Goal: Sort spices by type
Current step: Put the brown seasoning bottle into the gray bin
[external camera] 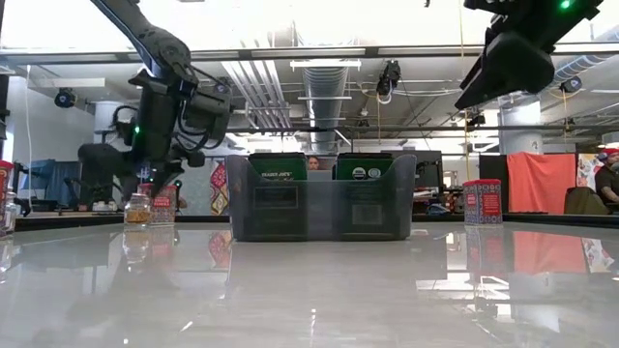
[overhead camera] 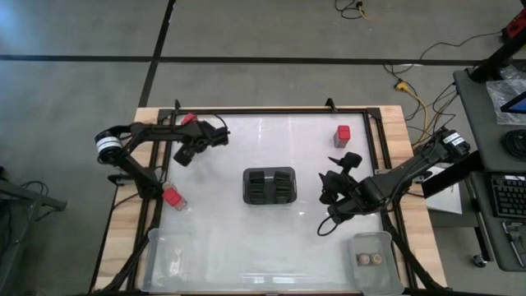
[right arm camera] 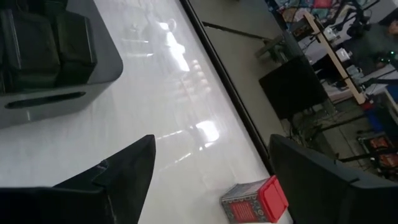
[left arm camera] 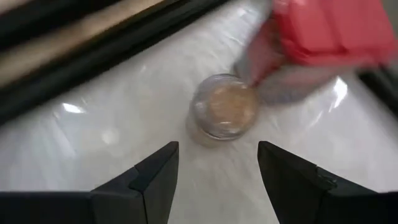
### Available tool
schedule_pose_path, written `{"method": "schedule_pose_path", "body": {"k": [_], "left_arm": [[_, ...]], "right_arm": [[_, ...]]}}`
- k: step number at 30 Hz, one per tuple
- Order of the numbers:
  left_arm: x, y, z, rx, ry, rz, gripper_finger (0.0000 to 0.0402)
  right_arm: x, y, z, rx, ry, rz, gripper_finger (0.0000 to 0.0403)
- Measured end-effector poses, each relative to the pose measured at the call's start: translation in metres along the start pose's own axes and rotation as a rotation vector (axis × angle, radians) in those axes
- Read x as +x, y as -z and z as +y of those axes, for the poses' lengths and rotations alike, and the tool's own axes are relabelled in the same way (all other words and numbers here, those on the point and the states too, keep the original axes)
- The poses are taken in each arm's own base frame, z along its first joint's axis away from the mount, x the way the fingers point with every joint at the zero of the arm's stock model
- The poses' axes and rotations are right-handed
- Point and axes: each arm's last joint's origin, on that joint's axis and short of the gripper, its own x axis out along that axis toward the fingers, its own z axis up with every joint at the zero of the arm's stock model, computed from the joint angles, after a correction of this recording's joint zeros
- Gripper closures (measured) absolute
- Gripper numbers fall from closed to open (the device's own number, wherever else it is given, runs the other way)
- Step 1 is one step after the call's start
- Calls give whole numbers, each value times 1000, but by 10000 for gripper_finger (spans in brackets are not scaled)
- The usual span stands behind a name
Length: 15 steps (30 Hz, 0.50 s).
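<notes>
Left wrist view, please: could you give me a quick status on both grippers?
Left gripper open above small round tan-topped jar, red square box right beside it. Right gripper open, empty.

We see two dark jointed arms, black cables looped along links, white band on each base joint, green indicator lights glowing, blunt matte-black wedge fingers.
</notes>
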Motion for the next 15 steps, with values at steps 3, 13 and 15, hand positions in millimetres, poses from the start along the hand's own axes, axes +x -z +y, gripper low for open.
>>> {"method": "schedule_pose_path", "body": {"k": [3, 13, 15], "left_arm": [[-6, -8, -1, 278, -7, 47, 198], [-38, -50, -22, 1217, 114, 194, 198], [-39, -55, -28, 1397, 131, 186, 198]], "right_arm": [[1, 3, 1, -1, 3, 5, 93], [2, 3, 1, -18, -1, 9, 92], [2, 3, 1, -17, -21, 23, 89]]}}
